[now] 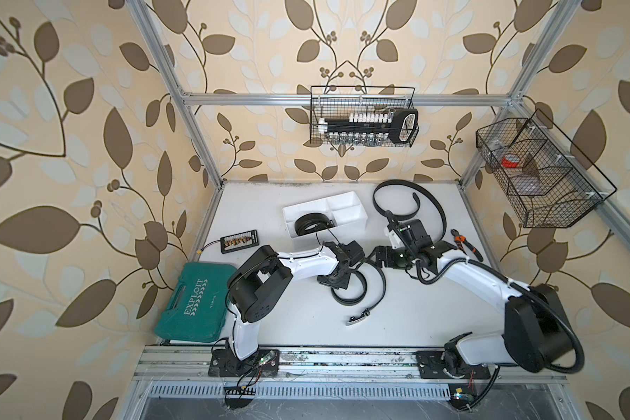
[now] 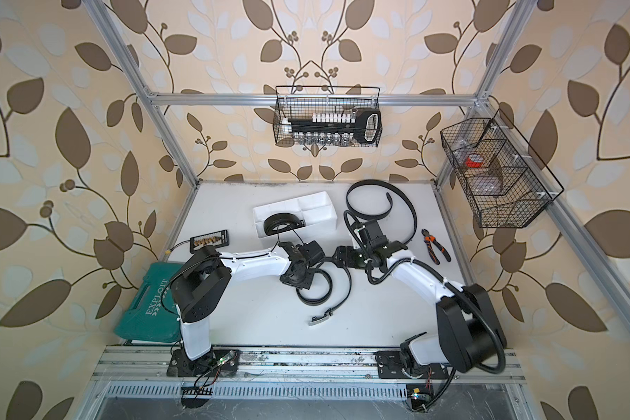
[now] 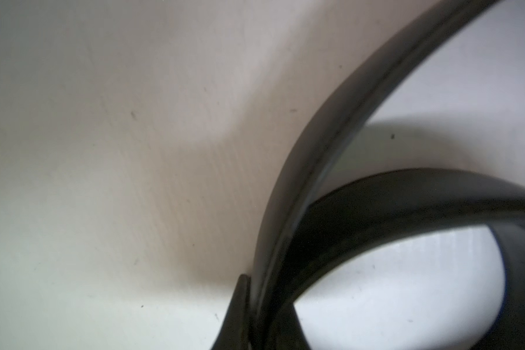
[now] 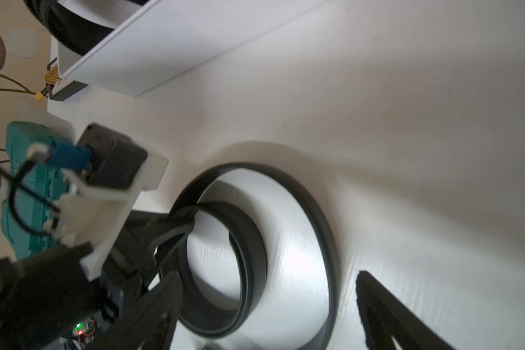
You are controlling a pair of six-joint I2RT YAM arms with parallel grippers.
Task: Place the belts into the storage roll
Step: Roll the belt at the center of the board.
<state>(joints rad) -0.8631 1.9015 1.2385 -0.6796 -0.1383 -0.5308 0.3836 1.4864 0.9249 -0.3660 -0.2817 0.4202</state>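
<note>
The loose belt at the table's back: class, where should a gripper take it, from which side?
Probably its free tip, from above, jaws straddling the strap: the loose belt seems to stand on edge in an open curl, both faces exposed.

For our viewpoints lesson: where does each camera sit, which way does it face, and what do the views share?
Top views: overhead, looking down on the table; left arm and right arm show.
Left wrist: on the left arm, close on the middle belt; left end effector shows, shut on it.
Right wrist: on the right arm, facing that belt, the tray and the left arm; open right end effector shows.
Shared: every view shows the middle belt; top and right wrist, the tray.
</note>
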